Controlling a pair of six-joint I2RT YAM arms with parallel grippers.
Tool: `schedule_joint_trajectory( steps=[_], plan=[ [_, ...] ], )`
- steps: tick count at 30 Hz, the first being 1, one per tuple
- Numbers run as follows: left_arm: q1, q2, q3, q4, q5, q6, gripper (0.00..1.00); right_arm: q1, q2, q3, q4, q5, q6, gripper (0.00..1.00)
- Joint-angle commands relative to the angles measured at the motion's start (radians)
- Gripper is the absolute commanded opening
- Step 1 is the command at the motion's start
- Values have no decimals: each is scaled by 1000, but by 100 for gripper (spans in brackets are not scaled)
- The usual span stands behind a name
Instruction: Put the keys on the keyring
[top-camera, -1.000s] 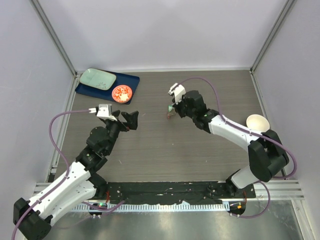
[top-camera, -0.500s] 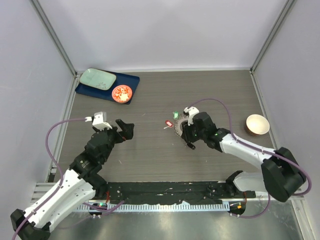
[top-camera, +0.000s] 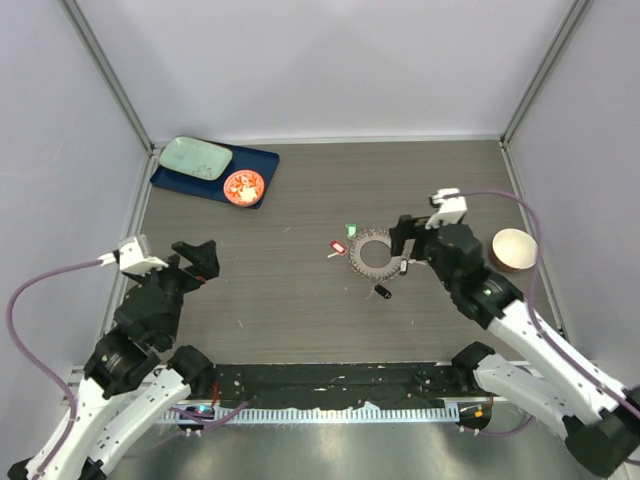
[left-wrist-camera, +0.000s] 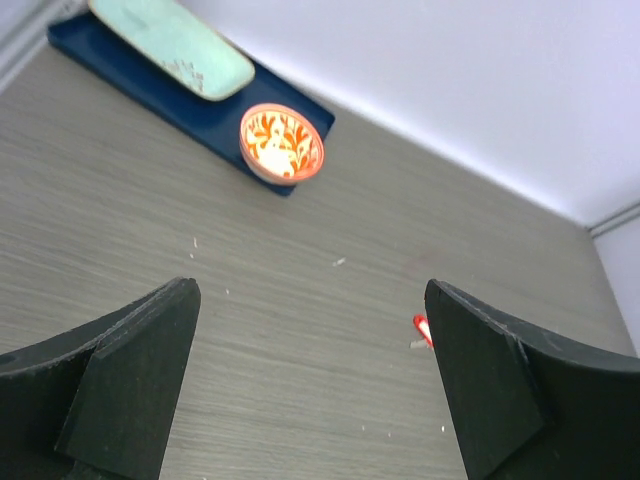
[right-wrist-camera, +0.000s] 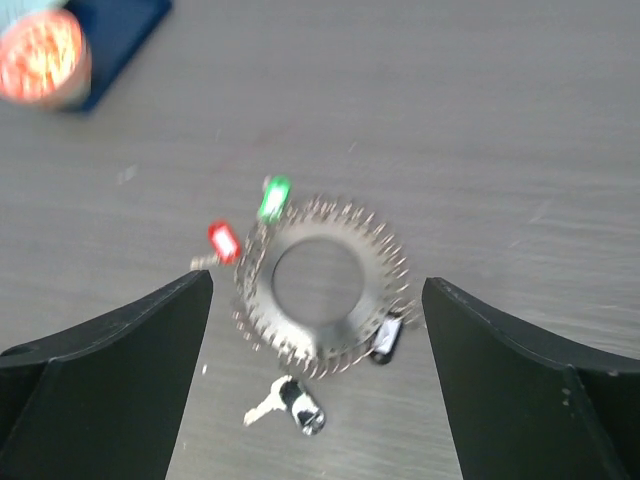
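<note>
The keyring (top-camera: 372, 252), a grey toothed ring, lies flat mid-table. A green key (top-camera: 351, 228) sits at its far-left rim, a red key (top-camera: 337, 247) just to its left, and a black-headed key (top-camera: 382, 291) loose on its near side. In the right wrist view the keyring (right-wrist-camera: 320, 285) has the green key (right-wrist-camera: 273, 197) touching its edge, the red key (right-wrist-camera: 222, 241) beside it, a black tag (right-wrist-camera: 385, 338) at its rim and the loose black key (right-wrist-camera: 295, 402) below. My right gripper (top-camera: 412, 240) hangs open above the ring, holding nothing. My left gripper (top-camera: 190, 255) is open and empty, far left.
An orange-red dish (top-camera: 243, 186) stands on a blue tray (top-camera: 265, 165) with a mint plate (top-camera: 195, 157) at the back left. A beige bowl (top-camera: 513, 250) sits by the right wall, close to the right arm. The left wrist view shows the dish (left-wrist-camera: 282, 145) and the red key (left-wrist-camera: 422, 330).
My right gripper has opened and pulled back to the right, leaving the keyring and keys on the table. The left arm has drawn back toward the near left, still open.
</note>
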Motion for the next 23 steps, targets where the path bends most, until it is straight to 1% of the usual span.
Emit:
schedule_joint_trajectory(
  steps=[1, 2, 5, 8, 13, 19, 23],
  plan=[
    [1, -128, 34, -38, -54, 133, 100, -5, -197, 39, -28, 323, -45, 94],
    [1, -151, 31, -28, -45, 146, 100, -5, -264, 34, -32, 336, -56, 94],
    [3, -241, 24, 10, -37, 190, 100, -3, -329, 37, -69, 354, -84, 95],
    [1, -288, 24, 18, -37, 229, 100, -3, -393, 51, -120, 383, -97, 95],
    [1, -306, 13, 16, -34, 247, 100, -3, -522, 48, -134, 428, -139, 96],
    [3, -317, -13, 24, -12, 241, 100, -3, -596, 56, -178, 455, -189, 96],
    [3, -319, -26, 27, -15, 241, 100, -3, -645, 24, -175, 478, -197, 97]
  ],
)
